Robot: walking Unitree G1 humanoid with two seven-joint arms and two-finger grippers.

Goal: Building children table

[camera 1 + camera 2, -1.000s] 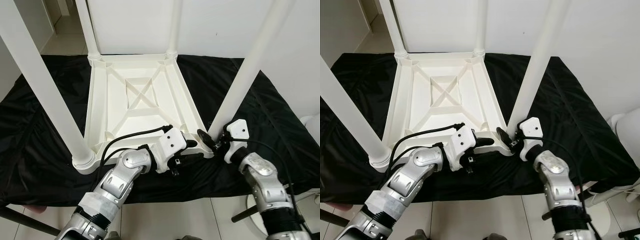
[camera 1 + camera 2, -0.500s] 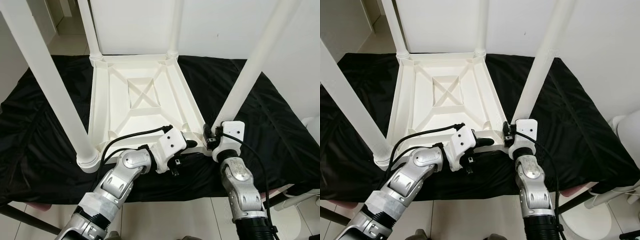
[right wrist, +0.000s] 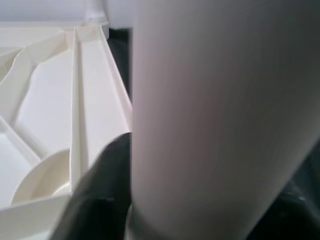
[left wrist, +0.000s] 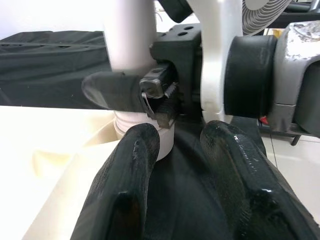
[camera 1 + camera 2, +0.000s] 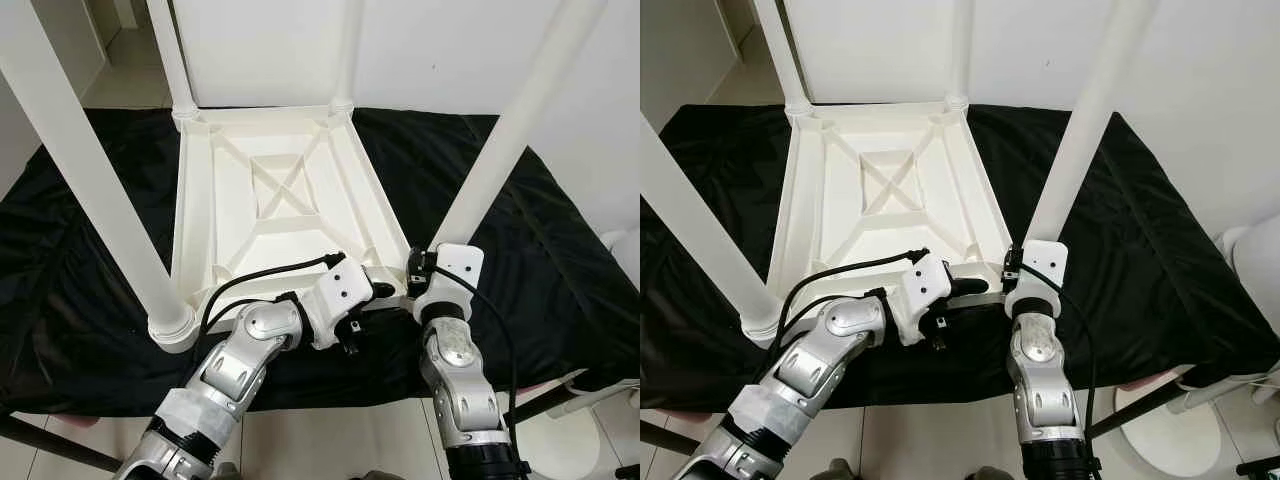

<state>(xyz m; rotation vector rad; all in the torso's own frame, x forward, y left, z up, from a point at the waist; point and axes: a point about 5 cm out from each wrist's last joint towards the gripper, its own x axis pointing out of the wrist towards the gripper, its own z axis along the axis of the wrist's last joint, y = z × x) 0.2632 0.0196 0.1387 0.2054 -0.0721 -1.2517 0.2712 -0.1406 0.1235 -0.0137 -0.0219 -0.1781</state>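
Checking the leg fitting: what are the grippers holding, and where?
The right gripper clasps the near right table leg just above its socket. The left gripper is open, holding nothing.

We see two jointed silver arms with rounded metal housings. White plastic wrist blocks carry small dark screw holes, black cables loop from them, and black ribbed sleeves cover the forearms. The left gripper (image 4: 182, 175) has glossy black fingers (image 4: 127, 185).
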